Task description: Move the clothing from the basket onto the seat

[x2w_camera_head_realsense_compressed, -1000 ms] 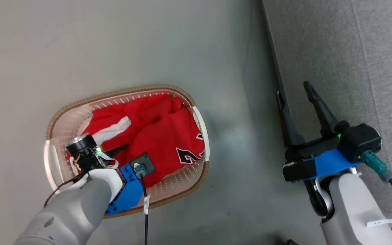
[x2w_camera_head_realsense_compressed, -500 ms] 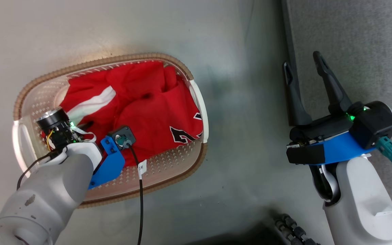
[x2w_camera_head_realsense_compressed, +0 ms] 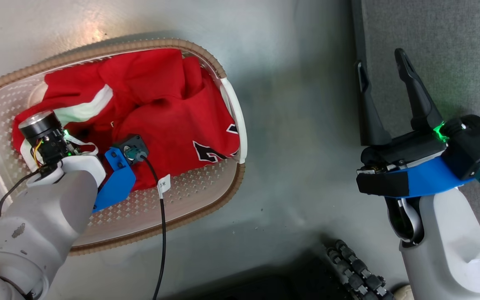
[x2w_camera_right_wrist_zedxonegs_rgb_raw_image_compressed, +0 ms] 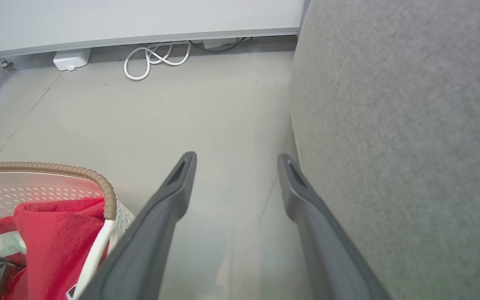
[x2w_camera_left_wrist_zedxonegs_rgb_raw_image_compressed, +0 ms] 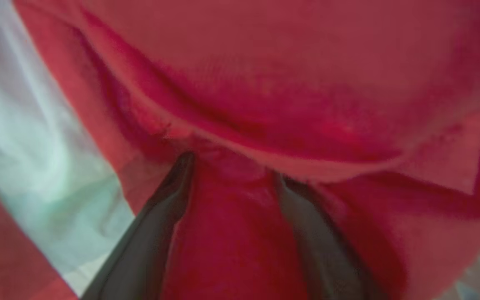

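Note:
The basket (x2w_camera_head_realsense_compressed: 98, 48), cream with a brown rim, stands on the floor at the left and holds the red clothing (x2w_camera_head_realsense_compressed: 161, 104) with a white stripe. My left arm (x2w_camera_head_realsense_compressed: 69, 166) reaches down into it. In the left wrist view my left gripper (x2w_camera_left_wrist_zedxonegs_rgb_raw_image_compressed: 231, 166) is open, its fingertips pressed into a fold of the clothing (x2w_camera_left_wrist_zedxonegs_rgb_raw_image_compressed: 306, 83), with red cloth lying between the fingers. My right gripper (x2w_camera_head_realsense_compressed: 381, 58) stands open and holds nothing, over the near edge of the grey seat (x2w_camera_head_realsense_compressed: 452, 50). The right wrist view shows that gripper (x2w_camera_right_wrist_zedxonegs_rgb_raw_image_compressed: 236, 160) between the basket (x2w_camera_right_wrist_zedxonegs_rgb_raw_image_compressed: 77, 171) and the seat (x2w_camera_right_wrist_zedxonegs_rgb_raw_image_compressed: 390, 146).
A strip of bare grey floor (x2w_camera_head_realsense_compressed: 298, 125) separates basket and seat. A coiled white cable (x2w_camera_right_wrist_zedxonegs_rgb_raw_image_compressed: 156, 58) and a small white box (x2w_camera_right_wrist_zedxonegs_rgb_raw_image_compressed: 71, 59) lie by the far wall. Dark parts of my base (x2w_camera_head_realsense_compressed: 352, 266) show at the bottom.
The head camera has moved, so the basket looks bigger and sits further up and left. My left fingers have sunk into the clothing out of the head view. Both grippers stay open.

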